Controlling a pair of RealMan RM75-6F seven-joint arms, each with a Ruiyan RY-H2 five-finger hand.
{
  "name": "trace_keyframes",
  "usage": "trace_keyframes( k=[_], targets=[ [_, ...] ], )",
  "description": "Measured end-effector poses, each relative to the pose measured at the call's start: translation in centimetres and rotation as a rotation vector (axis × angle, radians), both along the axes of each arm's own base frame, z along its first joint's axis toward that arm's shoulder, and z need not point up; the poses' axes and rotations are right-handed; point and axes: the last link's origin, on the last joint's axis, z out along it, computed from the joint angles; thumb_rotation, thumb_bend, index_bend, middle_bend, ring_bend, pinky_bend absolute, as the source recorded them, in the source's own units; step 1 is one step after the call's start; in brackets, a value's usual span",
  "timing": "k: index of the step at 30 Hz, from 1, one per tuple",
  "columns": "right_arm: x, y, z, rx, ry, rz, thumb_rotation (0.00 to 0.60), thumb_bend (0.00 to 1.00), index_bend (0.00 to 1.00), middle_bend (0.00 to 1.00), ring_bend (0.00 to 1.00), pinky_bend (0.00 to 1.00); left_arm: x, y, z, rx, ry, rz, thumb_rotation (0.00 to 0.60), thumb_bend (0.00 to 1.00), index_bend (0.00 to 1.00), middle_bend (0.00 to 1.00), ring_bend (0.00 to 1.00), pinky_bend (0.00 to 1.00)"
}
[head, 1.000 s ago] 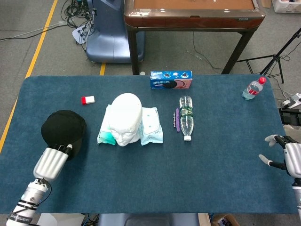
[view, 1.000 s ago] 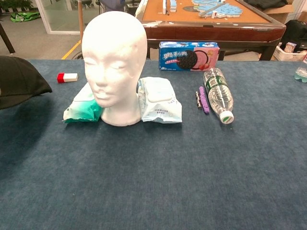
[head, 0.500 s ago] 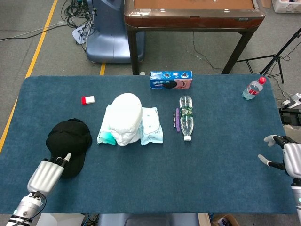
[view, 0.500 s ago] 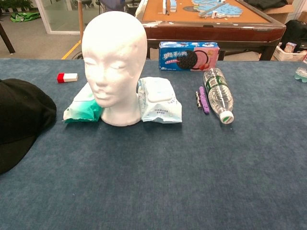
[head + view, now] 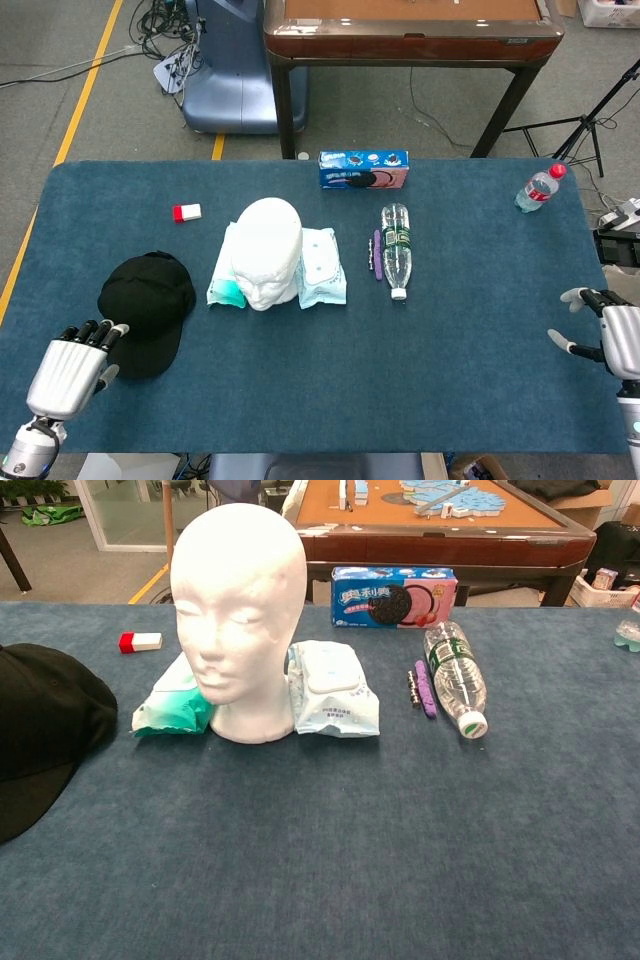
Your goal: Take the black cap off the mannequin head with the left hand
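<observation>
Left hand (image 5: 68, 362) at the near-left corner of the table, fingers spread, holding nothing; fingertips just beside the near edge of the black cap (image 5: 146, 311), contact not resolvable from the head view. Hand not visible in the chest view.

Black cap lies flat on the blue table (image 5: 470, 350), off the mannequin head, to its left and nearer the robot; in the chest view the cap (image 5: 42, 730) sits at the left frame edge, partly cut off.

White mannequin head (image 5: 267, 251) upright near table centre, bare. Teal wet-wipe pack (image 5: 172, 709) touching its base on one side, pale blue wet-wipe pack (image 5: 331, 691) touching on the other.

Right of these: purple pen-like item (image 5: 424, 688) lying just beside a clear plastic bottle (image 5: 456, 683), which lies on its side with the white lid toward the robot. Behind them, blue Oreo biscuit box (image 5: 394, 597) near the far edge. Small red-and-white block (image 5: 187, 212) on the far-left area. Second small bottle with red lid (image 5: 538, 188) upright at the far-right corner.

Right hand (image 5: 605, 333) at the right table edge, fingers apart, empty, well apart from all objects
</observation>
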Motion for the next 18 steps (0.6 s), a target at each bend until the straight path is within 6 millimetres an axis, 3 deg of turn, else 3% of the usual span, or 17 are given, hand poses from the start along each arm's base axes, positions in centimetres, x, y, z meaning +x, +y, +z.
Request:
trace_keyframes(
  k=[11, 18],
  targets=[
    [-0.1, -0.1, -0.3, -0.015, 0.023, -0.023, 0.6, 0.1, 0.44, 0.52, 0.42, 0.57, -3.6, 0.0, 0.9, 0.109, -0.126, 0.046, 0.6, 0.14, 0.4, 0.45, 0.4, 0.57],
    [-0.1, -0.5, -0.5, -0.003, 0.026, -0.028, 0.6, 0.1, 0.44, 0.52, 0.42, 0.57, -4.4, 0.7, 1.1, 0.12, -0.154, 0.1, 0.6, 0.14, 0.4, 0.45, 0.4, 0.57]
  ],
)
